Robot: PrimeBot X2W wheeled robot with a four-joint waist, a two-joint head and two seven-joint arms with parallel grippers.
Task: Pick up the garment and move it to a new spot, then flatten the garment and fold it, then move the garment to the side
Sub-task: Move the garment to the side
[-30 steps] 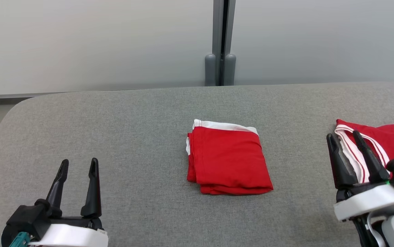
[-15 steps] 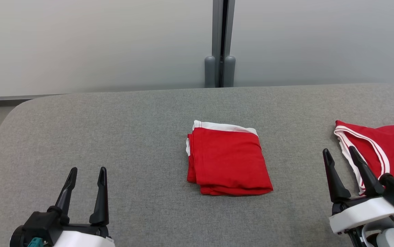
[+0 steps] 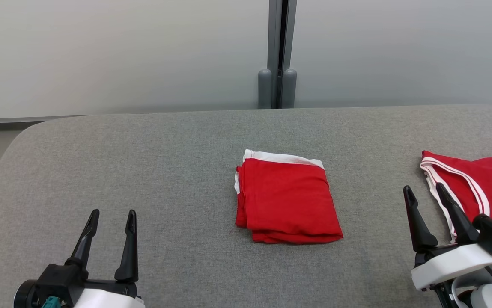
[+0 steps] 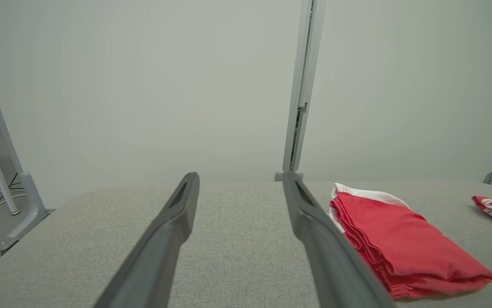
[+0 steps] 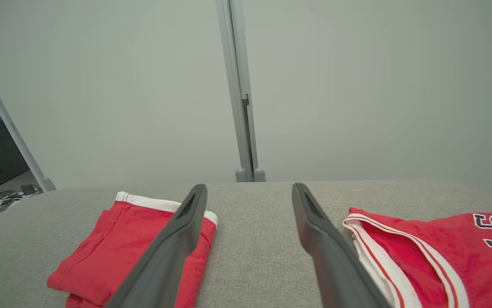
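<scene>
The big grey desk (image 3: 143, 171) stretches from one side of the head view to the other, with a pale wall (image 3: 121, 55) behind it. The folded red garment (image 3: 286, 199) lies in the middle of the desk. It is a neat, thick stack, a little longer from far to near than from side to side. Its white band is on the far edge, and its smooth fold faces the robot. A red jersey (image 3: 477, 188) with white stripes lies flat at the right end of the desk, partly cut off by the edge of the view.

The 2 hands hang low on the robot's side of the desk. The right hand (image 3: 423, 187) has its 2 fingers wide apart and holds nothing. It is just beside the jersey, and the folded red garment lies to its left. The left hand (image 3: 113, 212) is wide open too and holds nothing. The folded red garment lies to its right, well apart from it.

The right hand is the nearer one. I think the folding is done, so the step left is to move the stack to the side. For that, a hand has to reach in toward the middle of the desk.
</scene>
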